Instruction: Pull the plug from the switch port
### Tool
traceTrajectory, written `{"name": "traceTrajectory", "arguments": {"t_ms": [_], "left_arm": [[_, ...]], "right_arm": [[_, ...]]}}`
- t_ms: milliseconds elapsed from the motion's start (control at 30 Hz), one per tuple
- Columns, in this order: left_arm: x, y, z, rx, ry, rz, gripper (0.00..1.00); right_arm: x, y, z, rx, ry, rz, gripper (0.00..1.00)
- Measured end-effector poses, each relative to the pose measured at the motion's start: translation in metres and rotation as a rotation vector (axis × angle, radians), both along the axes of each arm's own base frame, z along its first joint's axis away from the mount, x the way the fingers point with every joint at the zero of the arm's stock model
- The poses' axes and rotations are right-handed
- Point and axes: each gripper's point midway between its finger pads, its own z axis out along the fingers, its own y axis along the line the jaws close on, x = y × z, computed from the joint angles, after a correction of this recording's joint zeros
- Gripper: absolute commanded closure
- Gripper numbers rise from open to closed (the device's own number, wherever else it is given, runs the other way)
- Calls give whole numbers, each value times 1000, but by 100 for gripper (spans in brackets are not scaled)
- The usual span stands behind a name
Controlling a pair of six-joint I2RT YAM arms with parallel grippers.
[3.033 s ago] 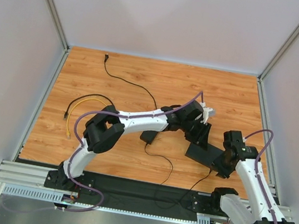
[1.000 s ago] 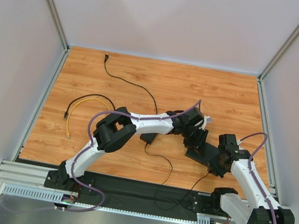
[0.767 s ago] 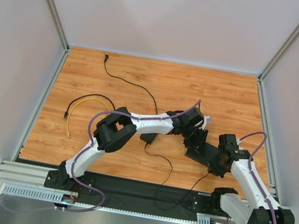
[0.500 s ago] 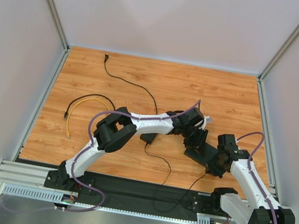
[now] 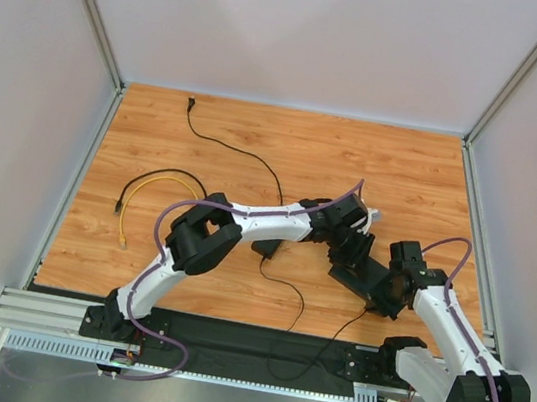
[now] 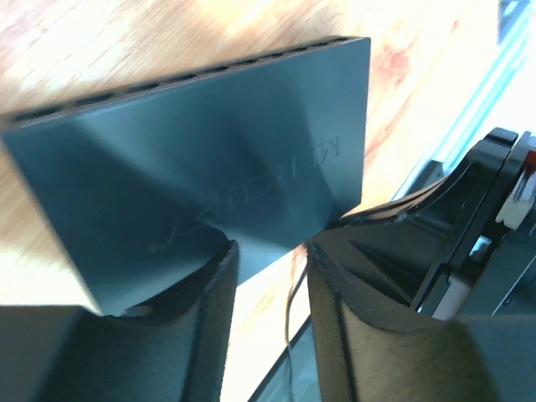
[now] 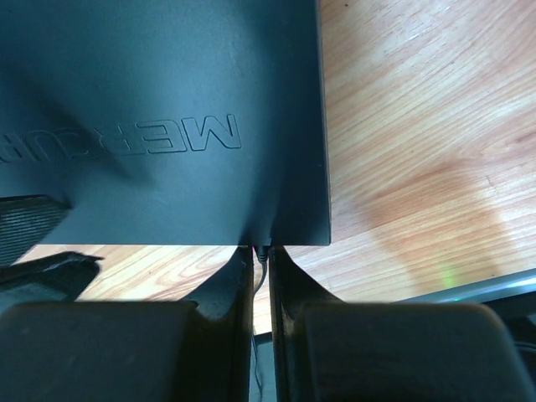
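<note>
Switch [image 7: 159,100] lies flat on the tabletop [image 5: 289,133], right of centre, with its near edge turned toward 7 o'clock. The plug [image 7: 261,249] sits at that edge.

Over the last few seconds the right hand [image 7: 261,261] has come in from 4 o'clock. It has narrowed until its fingers pinch tight on that plug, hard against the switch's edge. The left hand [image 6: 272,272] has come down from 12 o'clock onto the slab's far end. Its fingers stand half parted with bare wood between them, and I cannot tell whether they pin the box down. The box itself seems to have shifted slightly toward 9 o'clock.

By my reading the grasp is made, the plug is not yet out, and the pull comes next.

Room for that pull lies toward 7 o'clock but is short, since the black base strip [image 5: 248,340] is near. The plug's cable [image 5: 335,332] lies slack at 6 o'clock. A small adapter brick [image 5: 266,247] sits near at 9 o'clock and a yellow cable [image 5: 149,188] is well apart beyond it. The side rail [image 5: 480,243] is at 3 o'clock.
</note>
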Motion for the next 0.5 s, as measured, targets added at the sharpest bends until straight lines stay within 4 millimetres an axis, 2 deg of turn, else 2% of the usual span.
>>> {"name": "traceTrajectory", "arguments": {"t_ms": [67, 267, 500], "left_arm": [[1, 7, 2, 23, -32, 7, 45], [-15, 35, 1, 85, -28, 37, 45], [-41, 57, -15, 129, 129, 206, 43]], "right_arm": [[0, 0, 1, 0, -3, 0, 100], [0, 0, 1, 1, -7, 2, 100], [0, 1, 3, 2, -21, 4, 100]]}}
